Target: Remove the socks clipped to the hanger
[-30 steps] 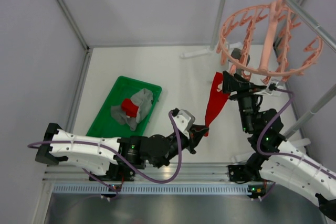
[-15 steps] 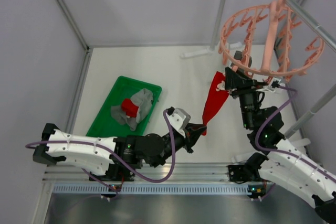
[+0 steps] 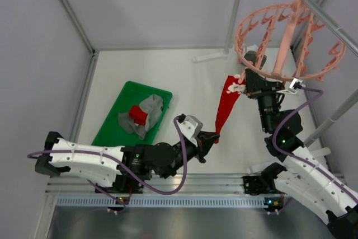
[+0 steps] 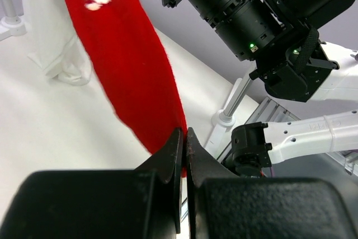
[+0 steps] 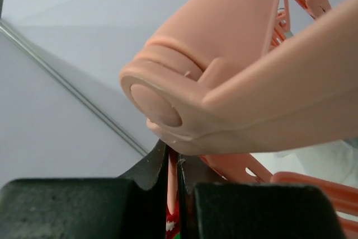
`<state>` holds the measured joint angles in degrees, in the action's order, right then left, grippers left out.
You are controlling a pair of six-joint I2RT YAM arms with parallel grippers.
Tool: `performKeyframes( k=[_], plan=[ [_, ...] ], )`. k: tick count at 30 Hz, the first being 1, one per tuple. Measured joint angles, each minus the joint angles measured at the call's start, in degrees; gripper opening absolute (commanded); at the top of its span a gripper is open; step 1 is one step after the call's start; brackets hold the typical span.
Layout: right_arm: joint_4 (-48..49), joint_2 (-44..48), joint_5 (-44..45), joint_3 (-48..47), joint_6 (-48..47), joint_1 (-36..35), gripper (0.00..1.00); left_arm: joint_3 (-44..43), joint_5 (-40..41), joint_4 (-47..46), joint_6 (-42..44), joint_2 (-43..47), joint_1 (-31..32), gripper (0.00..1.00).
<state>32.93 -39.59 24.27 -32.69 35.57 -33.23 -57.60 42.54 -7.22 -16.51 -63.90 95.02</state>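
Note:
The salmon-pink hanger point(image 3: 290, 32) hangs at the back right. A red sock point(image 3: 226, 104) with a white pattern at its top stretches from one of its clips down to the left. My left gripper point(image 3: 215, 135) is shut on the sock's lower end; in the left wrist view the sock point(image 4: 128, 65) runs into the closed left gripper point(image 4: 184, 135). My right gripper point(image 3: 246, 80) is up under the hanger's rim. In the right wrist view the right gripper point(image 5: 174, 163) is shut on a thin pink clip point(image 5: 173, 188) beneath the hanger point(image 5: 251, 71), with a bit of red sock point(image 5: 172, 223) below.
A green tray point(image 3: 109, 130) on the left holds a grey sock point(image 3: 152, 106) and a red one point(image 3: 137, 114). A white stand foot point(image 3: 210, 56) lies at the back. Metal poles cross near the hanger, and walls enclose the table on the left and back.
My right gripper has closed on a clip. The left gripper stayed almost still with the sock's end, and the sock hangs much as before.

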Motion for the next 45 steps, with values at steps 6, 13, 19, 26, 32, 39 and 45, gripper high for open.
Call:
performKeyframes(
  k=[6, 13, 19, 26, 32, 39, 45],
  plan=[
    [0.0, 0.2, -2.0, 0.0, 2.0, 1.5, 0.00, 0.2, 0.9, 0.0, 0.0, 0.0, 0.0, 0.00],
    [-0.1, 0.6, -3.6, 0.0, 2.8, 2.3, 0.32, 2.7, 3.0, 0.1, 0.0, 0.2, -0.1, 0.00],
    [-0.4, 0.3, -4.9, 0.0, 3.1, 2.4, 0.47, 3.3, 2.6, 0.8, -0.2, 0.4, -0.1, 0.00],
    [-0.4, -1.5, -5.7, -0.1, 3.1, 2.4, 0.46, 3.3, 1.7, 0.8, -0.2, 0.4, -0.2, 0.00],
    [-0.3, -2.3, -6.6, -0.2, 3.1, 2.7, 0.41, 3.3, 1.2, 0.8, -0.4, 0.4, -0.3, 0.00],
    [-0.2, -4.1, -8.5, -1.4, 3.4, 3.5, 0.03, 3.3, 0.8, 0.8, -0.8, 0.5, -0.3, 0.00],
    [-0.4, -3.8, -9.2, -1.6, 3.7, 3.8, 0.00, 3.3, 0.8, 0.8, -0.8, 0.9, -0.3, 0.00]
  ],
)
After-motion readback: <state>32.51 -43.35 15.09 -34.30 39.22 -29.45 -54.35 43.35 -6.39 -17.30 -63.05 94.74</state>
